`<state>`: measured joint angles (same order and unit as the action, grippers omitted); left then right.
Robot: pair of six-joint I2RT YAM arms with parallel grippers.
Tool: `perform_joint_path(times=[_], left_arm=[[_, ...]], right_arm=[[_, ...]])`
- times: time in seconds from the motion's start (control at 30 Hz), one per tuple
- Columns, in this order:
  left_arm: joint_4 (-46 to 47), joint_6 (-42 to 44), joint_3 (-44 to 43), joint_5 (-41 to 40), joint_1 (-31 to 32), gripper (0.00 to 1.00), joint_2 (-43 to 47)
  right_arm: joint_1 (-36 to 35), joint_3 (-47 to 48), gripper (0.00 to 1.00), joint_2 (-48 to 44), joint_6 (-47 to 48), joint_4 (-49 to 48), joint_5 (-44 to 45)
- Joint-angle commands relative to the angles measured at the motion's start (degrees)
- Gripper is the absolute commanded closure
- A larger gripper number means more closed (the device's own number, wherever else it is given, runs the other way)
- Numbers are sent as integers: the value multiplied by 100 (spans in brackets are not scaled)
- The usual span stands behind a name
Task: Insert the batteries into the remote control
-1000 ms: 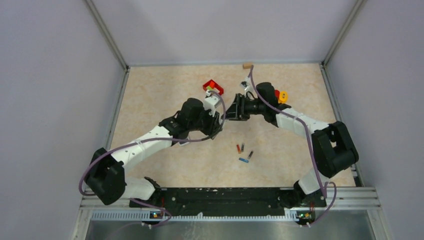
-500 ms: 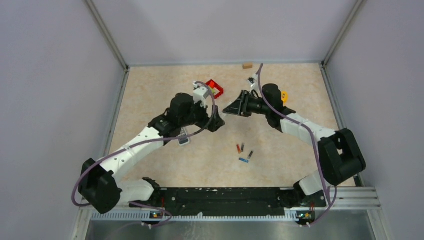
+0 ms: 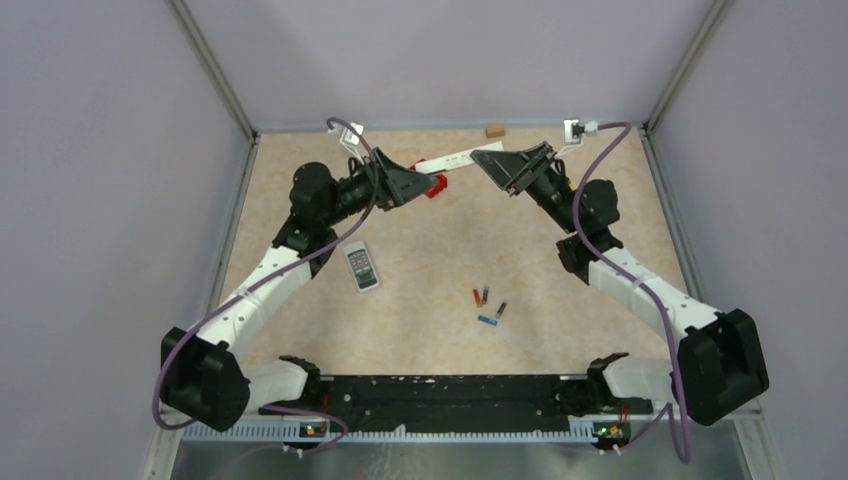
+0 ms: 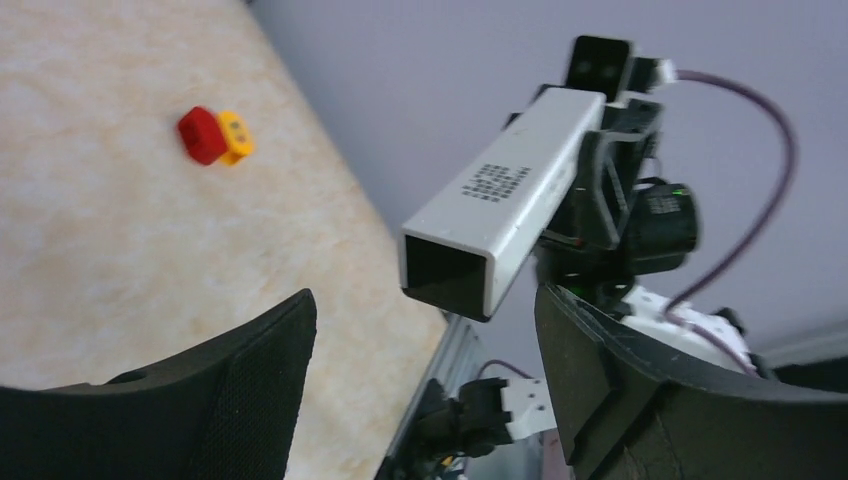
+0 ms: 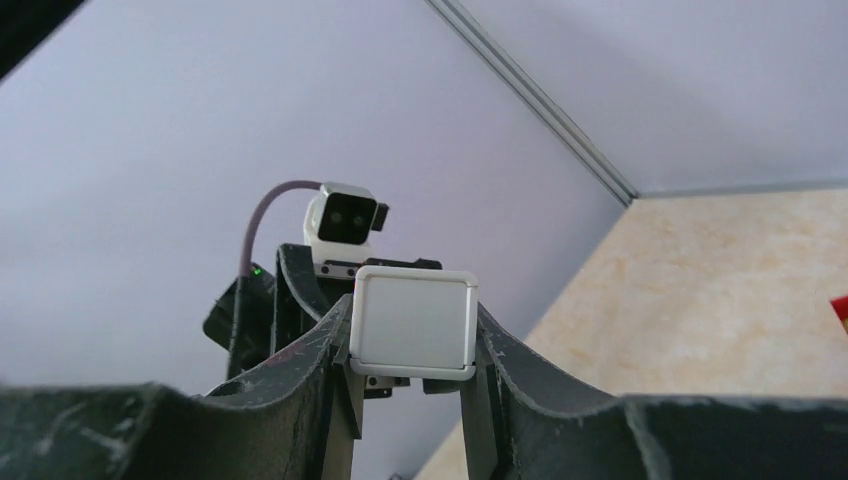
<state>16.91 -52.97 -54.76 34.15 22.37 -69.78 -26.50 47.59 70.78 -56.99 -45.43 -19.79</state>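
Right gripper [image 3: 492,158] was clamped on the white box [image 4: 500,195], aloft at 12 o'clock; left gripper [image 4: 425,310] gaped beside its hollow end. Batteries [image 3: 487,305] lay at 5 o'clock. I judged it needed lowering before fetching one.

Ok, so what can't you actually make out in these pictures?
- batteries: top view, too small to read their ends; outside both wrist views.
- white box, held in the right pincer: left wrist view, the end facing the camera is dark; nothing inside shows.
- red tray: top view, partly behind the left pincer.
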Motion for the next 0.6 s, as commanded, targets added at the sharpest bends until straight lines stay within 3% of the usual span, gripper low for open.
perform_joint_path(times=[0.0,0.13,0.27,0.4,0.57], left_arm=[[2443,-1720,-91,697,4,18,-60],[3916,-2718,-46,857,3,24,-348],[4775,-3354,-45,847,21,32,-695],[5303,-3614,-25,694,27,35,-922],[5298,-3491,-15,491,85,38,-935]], right_arm=[[-17,1,99,-97,-838,-1355,309],[-17,39,99,71,-1274,-1811,261],[-30,78,99,214,-1690,-2020,244],[-86,168,99,311,-1858,-2033,156],[-257,157,99,273,-1683,-1755,296]])
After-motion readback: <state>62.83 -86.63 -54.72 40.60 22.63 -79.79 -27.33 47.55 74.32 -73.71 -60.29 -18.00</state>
